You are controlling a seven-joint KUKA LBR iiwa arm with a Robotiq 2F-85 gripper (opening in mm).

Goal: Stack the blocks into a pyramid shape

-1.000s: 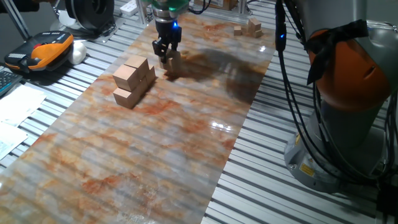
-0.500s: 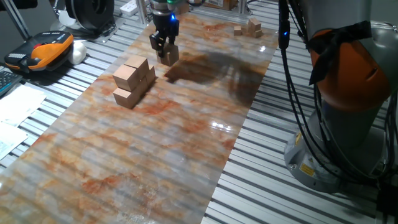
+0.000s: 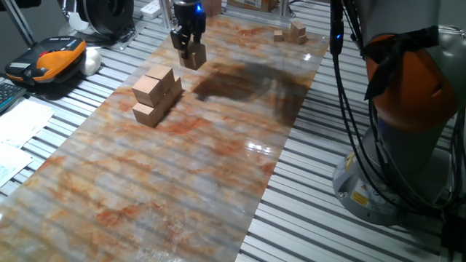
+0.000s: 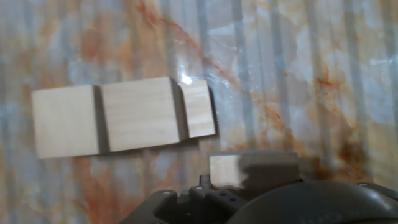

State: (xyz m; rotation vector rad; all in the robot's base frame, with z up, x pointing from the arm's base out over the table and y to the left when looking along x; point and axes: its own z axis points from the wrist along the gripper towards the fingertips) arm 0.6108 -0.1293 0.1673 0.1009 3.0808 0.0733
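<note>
A stack of light-tan wooden blocks (image 3: 155, 94) stands at the table's left-centre, with two blocks on top of a lower row. From above in the hand view, the stack (image 4: 124, 117) shows two upper faces side by side and a lower block (image 4: 198, 109) sticking out at its right end. My gripper (image 3: 191, 51) hangs above the table behind and to the right of the stack. It is shut on one more block (image 3: 195, 57), lifted off the surface. That held block (image 4: 227, 170) shows at the bottom of the hand view, just right of the stack's end.
A heap of smaller wooden pieces (image 3: 292, 33) lies at the far right of the marbled mat. An orange and black device (image 3: 52, 60) and papers (image 3: 22, 124) sit off the mat's left side. The robot's orange base (image 3: 408, 94) and cables stand at the right.
The gripper has risen and shifted left and away from the camera, carrying its block up off the table. The stack has not moved.
</note>
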